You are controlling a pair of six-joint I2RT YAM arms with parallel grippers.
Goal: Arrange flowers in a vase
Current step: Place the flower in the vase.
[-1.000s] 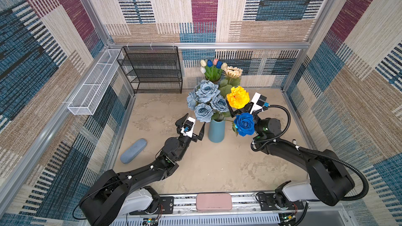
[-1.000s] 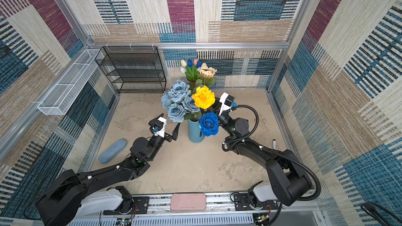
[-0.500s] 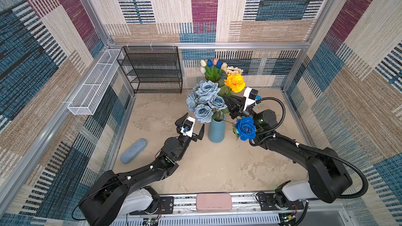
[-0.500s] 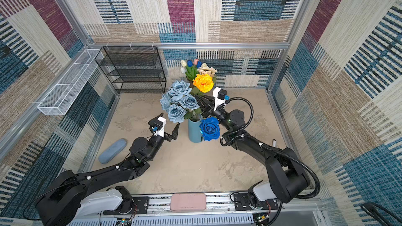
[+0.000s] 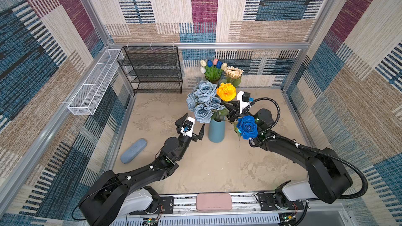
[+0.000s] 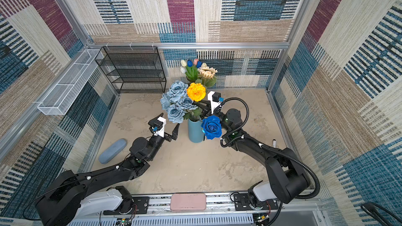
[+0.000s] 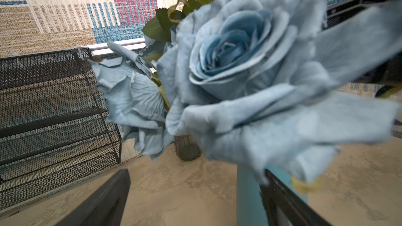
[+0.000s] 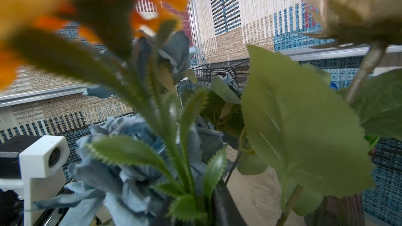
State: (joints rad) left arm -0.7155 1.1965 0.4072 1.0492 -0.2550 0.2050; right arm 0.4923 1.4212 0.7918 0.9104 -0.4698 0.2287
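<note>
A blue vase [image 5: 216, 130] stands mid-table holding the pale blue rose bunch [image 5: 205, 100] and the orange bloom [image 5: 226, 92]. The deep blue rose [image 5: 247, 127] leans out over the vase's right side, in front of my right arm. My right gripper [image 5: 229, 110] is just right of the vase mouth. In the right wrist view its jaws stand apart around the orange bloom's leafy stem [image 8: 187, 183], partly hidden by leaves. My left gripper [image 5: 191, 125] is wide open and empty, left of the vase, with one finger [image 7: 282, 198] close against the vase wall [image 7: 248, 196].
A dark vase [image 7: 187, 148] at the back wall holds tulips [image 5: 212, 66] and a cream sunflower [image 5: 233, 72]. A black mesh rack [image 5: 152, 70] stands back left beside a white wire basket [image 5: 93, 83]. A grey-blue case [image 5: 133, 150] lies left; a pen [image 6: 274, 143] lies right.
My right gripper has moved left toward the vase, carrying the orange bloom over beside the pale blue roses. The deep blue rose shifted slightly. The left arm has stayed still.
</note>
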